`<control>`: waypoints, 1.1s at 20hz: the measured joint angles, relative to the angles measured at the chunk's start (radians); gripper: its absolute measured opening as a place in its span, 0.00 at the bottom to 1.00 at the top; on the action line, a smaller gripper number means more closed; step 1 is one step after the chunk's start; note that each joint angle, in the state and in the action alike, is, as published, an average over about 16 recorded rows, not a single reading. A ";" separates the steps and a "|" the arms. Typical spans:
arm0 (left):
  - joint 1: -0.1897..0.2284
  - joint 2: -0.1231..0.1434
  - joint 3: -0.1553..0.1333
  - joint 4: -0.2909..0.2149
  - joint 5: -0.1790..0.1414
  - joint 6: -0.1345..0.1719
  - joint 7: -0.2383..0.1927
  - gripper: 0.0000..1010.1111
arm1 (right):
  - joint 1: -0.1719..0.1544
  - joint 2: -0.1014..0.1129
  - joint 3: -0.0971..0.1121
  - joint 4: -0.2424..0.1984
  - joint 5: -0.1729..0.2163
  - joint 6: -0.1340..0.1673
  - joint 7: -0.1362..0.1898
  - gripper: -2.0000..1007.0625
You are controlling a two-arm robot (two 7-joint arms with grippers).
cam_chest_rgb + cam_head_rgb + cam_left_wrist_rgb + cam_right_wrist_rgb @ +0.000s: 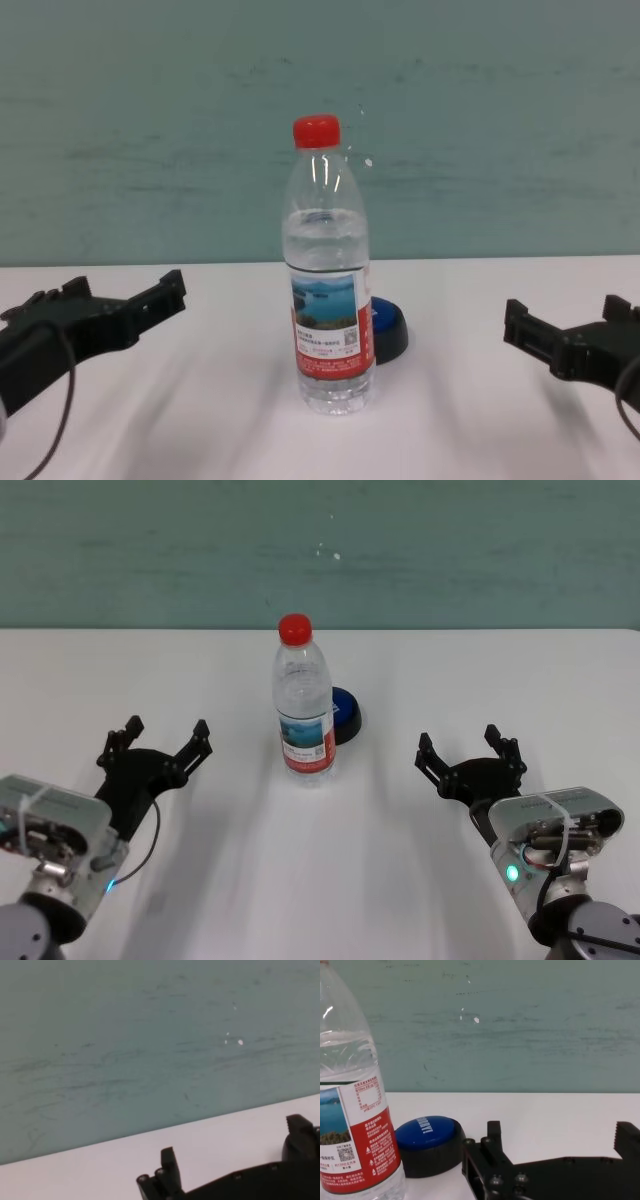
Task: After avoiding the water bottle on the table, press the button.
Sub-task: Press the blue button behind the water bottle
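- I see the button (344, 714) out past the middle of the table (560, 690), toward the far edge, with its blue dome up on a black base.
- The bottle (302, 705) stands upright just in front of the button, on my near side, and hides part of it in the head view; I cannot tell whether the two touch.
- In the right wrist view the button (427, 1143) sits just beside the bottle (354, 1110), its blue top carrying white lettering.
- From the chest view only a sliver of the button (386, 325) shows behind the bottle (327, 270), whose red cap is on and whose label faces me.
- My right gripper (469, 753) sits toward the near right corner, well apart from bottle and button, fingers spread and gripping nothing.
- In its own wrist view the right gripper (560, 1136) has its two tips wide apart with bare table between them.
- My left gripper (160, 736) sits toward the near left corner, also well apart from the bottle, fingers spread and grasping nothing.
- The left wrist view shows the left gripper (232, 1135) released over the white top, facing a green wall (150, 1035) beyond the far edge.
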 joint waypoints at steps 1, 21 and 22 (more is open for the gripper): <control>0.007 0.002 -0.002 -0.008 0.000 0.000 -0.003 1.00 | 0.000 0.000 0.000 0.000 0.000 0.000 0.000 1.00; 0.129 0.035 -0.005 -0.126 -0.020 0.000 -0.039 1.00 | 0.000 0.000 0.000 0.000 0.000 0.000 0.000 1.00; 0.133 0.037 -0.003 -0.129 -0.021 0.000 -0.040 1.00 | 0.000 0.000 0.000 0.000 0.000 0.000 0.000 1.00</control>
